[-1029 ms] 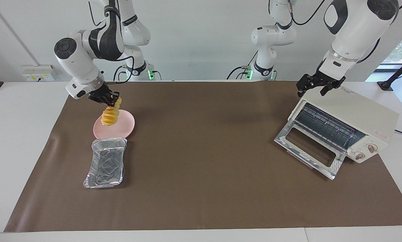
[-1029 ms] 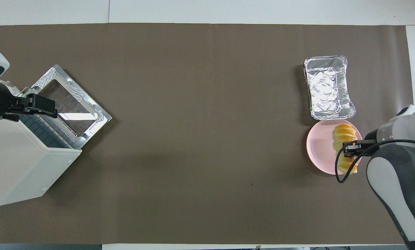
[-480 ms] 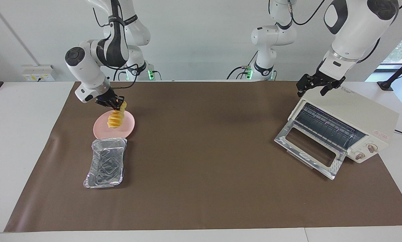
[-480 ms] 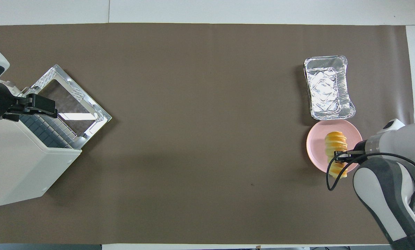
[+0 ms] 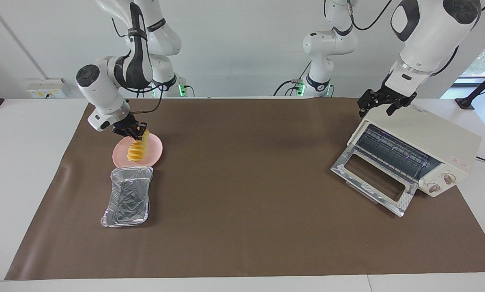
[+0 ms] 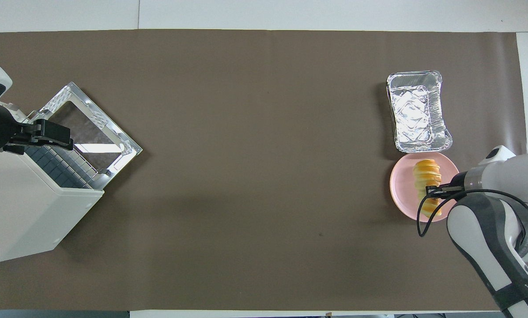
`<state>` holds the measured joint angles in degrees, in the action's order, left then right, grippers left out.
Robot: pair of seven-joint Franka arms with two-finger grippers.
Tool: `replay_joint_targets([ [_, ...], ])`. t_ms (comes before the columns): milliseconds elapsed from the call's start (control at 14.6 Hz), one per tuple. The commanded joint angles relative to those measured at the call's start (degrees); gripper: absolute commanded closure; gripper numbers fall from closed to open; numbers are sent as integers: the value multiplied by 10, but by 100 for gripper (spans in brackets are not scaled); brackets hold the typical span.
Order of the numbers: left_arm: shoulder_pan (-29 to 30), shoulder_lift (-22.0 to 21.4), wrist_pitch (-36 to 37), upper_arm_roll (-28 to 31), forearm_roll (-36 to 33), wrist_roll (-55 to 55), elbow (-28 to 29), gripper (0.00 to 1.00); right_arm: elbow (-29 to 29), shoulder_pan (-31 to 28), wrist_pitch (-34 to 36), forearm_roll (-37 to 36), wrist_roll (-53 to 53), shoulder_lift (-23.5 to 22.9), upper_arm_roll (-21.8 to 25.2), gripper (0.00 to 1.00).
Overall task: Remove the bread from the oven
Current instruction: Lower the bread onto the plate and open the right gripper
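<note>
Right pincer (image 5: 134, 130): clamped around the middle of the bread (image 5: 136, 150), over the pink plate (image 5: 155, 151); the arm reaches in from the right arm's end of the counter (image 5: 246, 227).
Bread: out of the oven (image 5: 423, 146); hangs tilted from the pincer, lower end down at the plate, though contact with it cannot be told from either view; in the overhead view it lies along the plate's middle (image 6: 427, 187).
Risk, release: held around its middle, the loaf may tip or roll when let go; a roll toward the plate's rim could carry it off onto the brown mat (image 5: 246, 182).
Risk, squeeze: the loaf looks soft and ridged; a tight grip may dent it or make it stick to a finger on opening, dragging it up with the pincer.
Risk, neighbours: the foil tray (image 5: 128, 196) sits just beside the plate, farther from the robots; a sideways swing of the wrist could nudge it.
Left pincer (image 5: 382, 101): spread wide, holding nothing, over the oven's top edge; this arm waits.
Oven: at the left arm's end of the counter; glass door (image 5: 374, 184) folded down, rack (image 5: 392, 152) bare; a careless descent of the waiting pincer could knock the housing.
</note>
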<state>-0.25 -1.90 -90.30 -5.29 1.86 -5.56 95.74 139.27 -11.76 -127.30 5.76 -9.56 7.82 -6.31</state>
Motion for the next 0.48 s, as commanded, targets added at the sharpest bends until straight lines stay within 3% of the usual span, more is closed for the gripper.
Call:
replay_joint_targets([
  [0, 7, -8, 3, -3, 6, -3, 2, 0, -3, -6, -23, 12, -20, -16, -4, 98],
  [343, 7, -8, 3, -3, 6, -3, 2, 0, -3, -7, -44, 12, -25, -29, -4, 89],
  [412, 7, -8, 3, -3, 6, -3, 2, 0, -3, -7, -44, 12, -22, -29, -4, 76],
])
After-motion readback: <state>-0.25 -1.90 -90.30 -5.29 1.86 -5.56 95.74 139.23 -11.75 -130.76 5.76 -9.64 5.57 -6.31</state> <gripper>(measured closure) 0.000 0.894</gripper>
